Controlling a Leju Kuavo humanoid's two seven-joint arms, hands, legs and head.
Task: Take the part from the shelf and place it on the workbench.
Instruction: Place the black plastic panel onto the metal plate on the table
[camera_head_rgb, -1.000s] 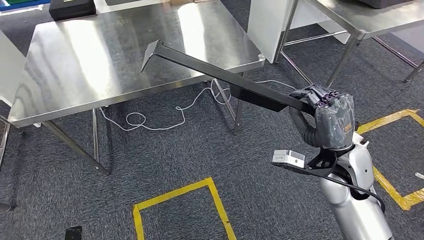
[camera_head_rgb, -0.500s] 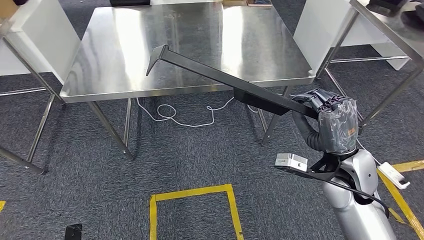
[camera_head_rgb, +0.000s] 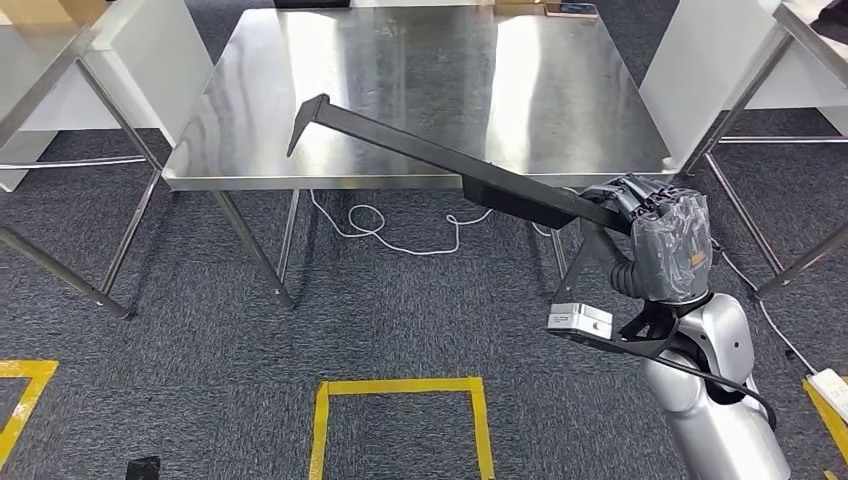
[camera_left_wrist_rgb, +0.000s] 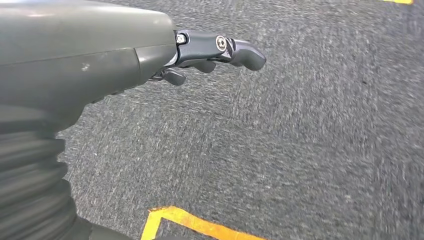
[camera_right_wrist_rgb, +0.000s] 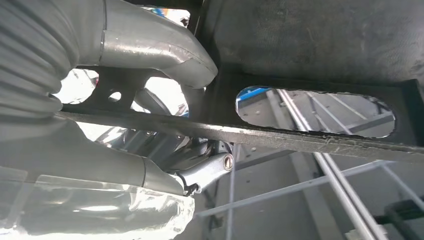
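The part is a long black metal bar (camera_head_rgb: 440, 160) with a bent tip at its far end. My right hand (camera_head_rgb: 660, 235) grips its near end and holds it in the air, slanting up and to the left. The bent tip (camera_head_rgb: 305, 118) hangs over the front left area of the steel workbench (camera_head_rgb: 420, 60). In the right wrist view the hand (camera_right_wrist_rgb: 115, 100) wraps around the black bar (camera_right_wrist_rgb: 320, 60), which has an oval slot. My left hand (camera_left_wrist_rgb: 210, 50) hangs over the grey carpet, its fingers loosely curled and holding nothing.
A white cable (camera_head_rgb: 400, 225) lies on the carpet under the workbench. Other steel tables stand at the left (camera_head_rgb: 40, 60) and right (camera_head_rgb: 800, 30). Yellow tape (camera_head_rgb: 400, 400) marks a square on the floor in front of me.
The whole view has swung, so the camera has turned: the workbench now sits more centred ahead. The bar stays in my right hand, its tip still over the bench.
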